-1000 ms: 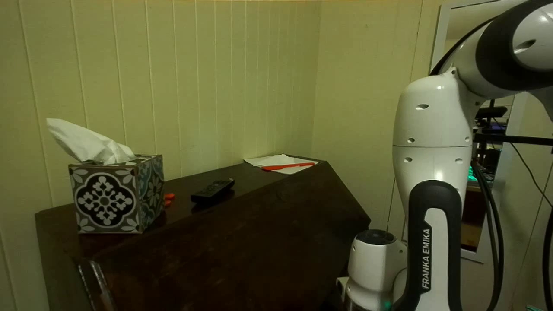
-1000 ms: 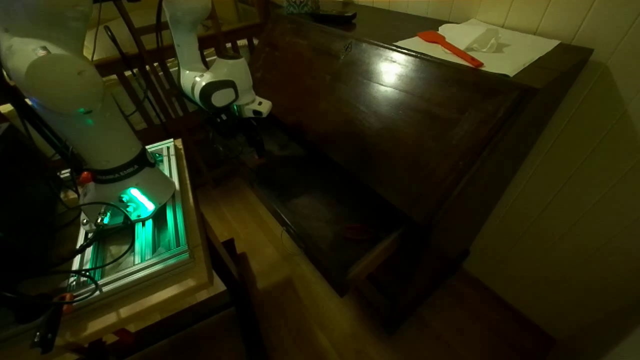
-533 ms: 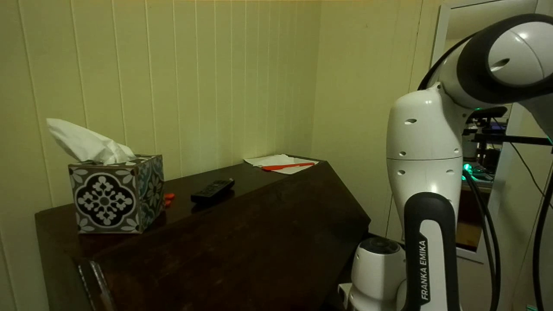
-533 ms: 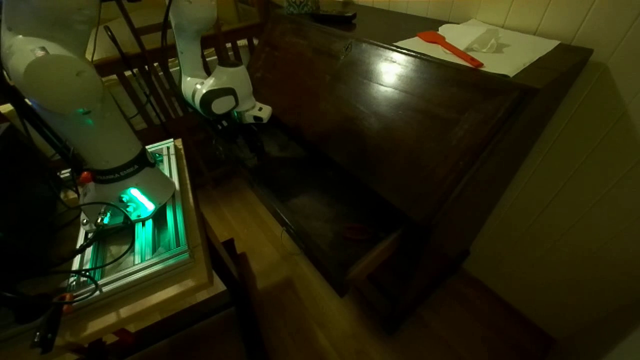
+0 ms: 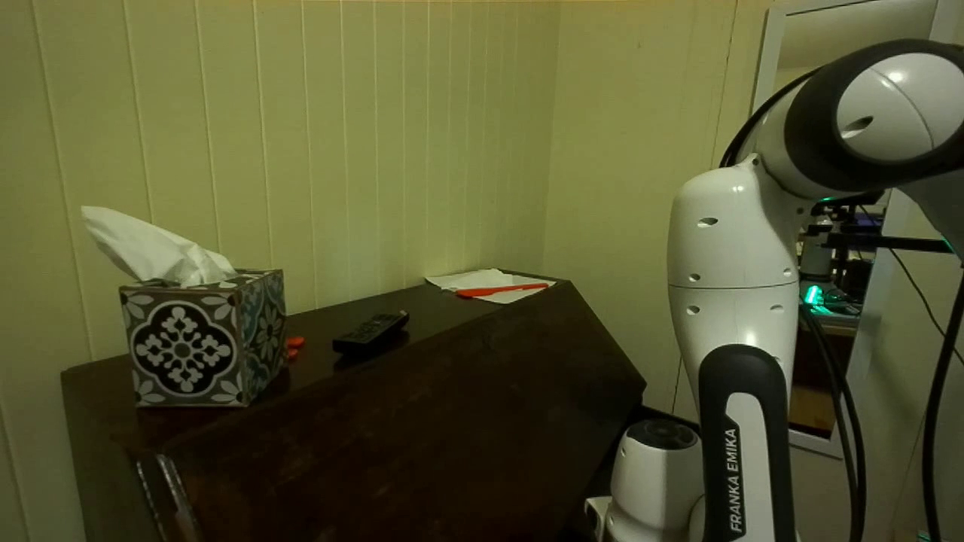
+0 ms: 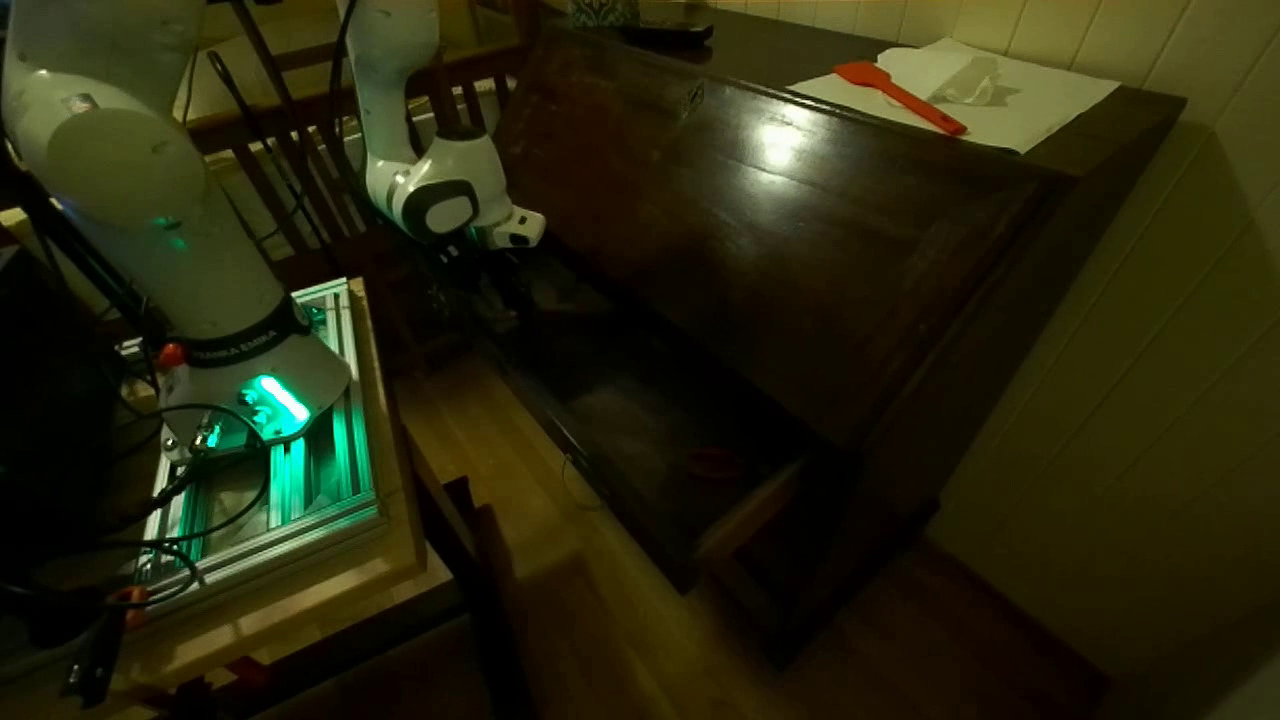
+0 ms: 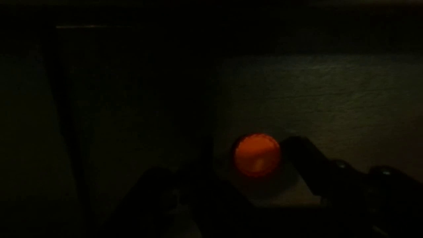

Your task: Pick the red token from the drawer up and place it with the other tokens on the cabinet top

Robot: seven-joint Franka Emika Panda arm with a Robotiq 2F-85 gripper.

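In the wrist view, a round orange-red token [image 7: 257, 155] lies on the dim drawer floor. My gripper [image 7: 250, 145] is open around it, with the right finger [image 7: 302, 162] close against the token's edge and a gap on the left; whether they touch is too dark to tell. In an exterior view the gripper [image 6: 510, 292] is a dark shape low in the far end of the open drawer [image 6: 620, 400]; the token is hidden there. Other orange-red tokens [image 5: 294, 343] lie on the dark-brown cabinet top [image 5: 422, 309], beside the patterned tissue box [image 5: 184, 346].
A black remote [image 5: 371, 331] and white paper [image 5: 452, 280] with a red spatula [image 6: 900, 97] lie on the cabinet top. The sloped cabinet front [image 6: 760, 230] rises beside the drawer. A dim red thing [image 6: 716, 462] lies near the drawer's close end wall [image 6: 745, 515].
The arm has moved down, lowering the gripper deeper into the drawer. A small red spot seen by the fingertips earlier no longer shows in the exterior view. The cabinet-top things have not moved.
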